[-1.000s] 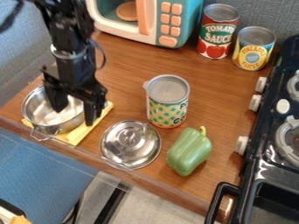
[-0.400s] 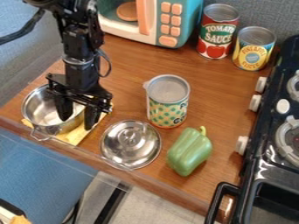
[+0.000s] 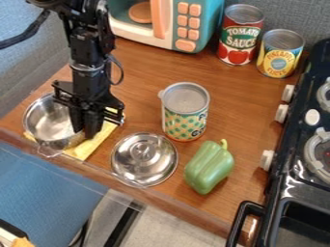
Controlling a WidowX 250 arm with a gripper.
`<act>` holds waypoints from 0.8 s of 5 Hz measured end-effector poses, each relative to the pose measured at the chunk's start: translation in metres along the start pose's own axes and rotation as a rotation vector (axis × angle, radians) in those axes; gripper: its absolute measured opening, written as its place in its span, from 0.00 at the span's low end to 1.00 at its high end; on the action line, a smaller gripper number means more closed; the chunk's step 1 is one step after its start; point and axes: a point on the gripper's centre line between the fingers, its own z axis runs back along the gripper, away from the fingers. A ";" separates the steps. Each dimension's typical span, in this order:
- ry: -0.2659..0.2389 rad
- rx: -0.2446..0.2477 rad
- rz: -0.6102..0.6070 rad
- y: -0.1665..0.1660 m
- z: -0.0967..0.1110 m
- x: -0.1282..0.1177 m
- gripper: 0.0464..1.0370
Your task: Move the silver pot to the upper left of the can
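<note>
At the left of the frame, the black robot arm's end effector (image 3: 86,132) grips the right rim of the silver pot (image 3: 50,120), one finger inside and the other outside; the pot sits at the near edge of the wooden surface (image 3: 241,108), above part of a yellow cloth (image 3: 98,144), left of the green-dotted can (image 3: 184,119) at center; a silver lid (image 3: 145,157) lies between pot and green pepper (image 3: 209,166), below the can; a toy microwave (image 3: 209,24) and two more cans line the top, beside a black stove (image 3: 299,173) at right.
</note>
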 end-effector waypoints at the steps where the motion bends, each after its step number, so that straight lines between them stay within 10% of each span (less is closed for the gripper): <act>1: 0.013 0.031 -0.040 -0.003 0.013 0.003 0.03; 4: -0.146 0.038 -0.160 -0.040 0.059 0.112 0.02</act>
